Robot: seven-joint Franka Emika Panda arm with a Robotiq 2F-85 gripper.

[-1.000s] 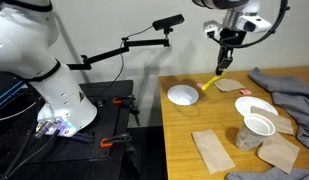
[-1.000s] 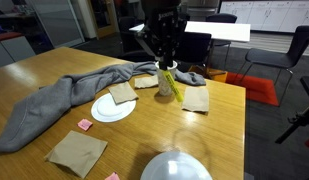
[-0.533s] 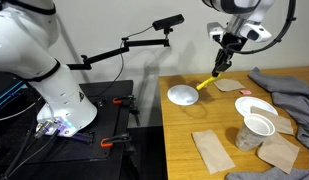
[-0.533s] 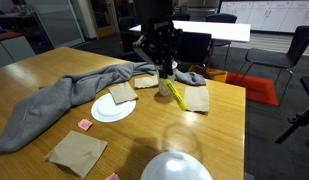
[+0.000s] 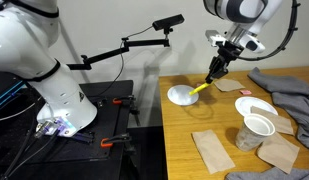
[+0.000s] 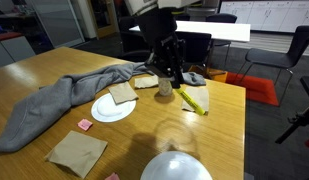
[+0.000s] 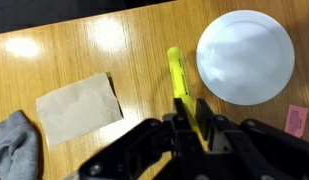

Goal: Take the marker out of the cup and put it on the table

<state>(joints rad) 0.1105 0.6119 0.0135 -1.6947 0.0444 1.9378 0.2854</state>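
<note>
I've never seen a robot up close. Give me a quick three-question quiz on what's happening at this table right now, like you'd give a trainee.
1. True or false: the gripper is empty.
2. What colour is the marker?
3. In the wrist view, what lies nearest the marker's free tip? A white dish; B grey cloth; C pink note.
Key: 1 false; 2 yellow; 3 A.

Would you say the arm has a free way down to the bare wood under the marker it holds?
Probably yes: the claw grips the marker over bare table, between the white plate and the brown napkin, with nothing beneath it.
</note>
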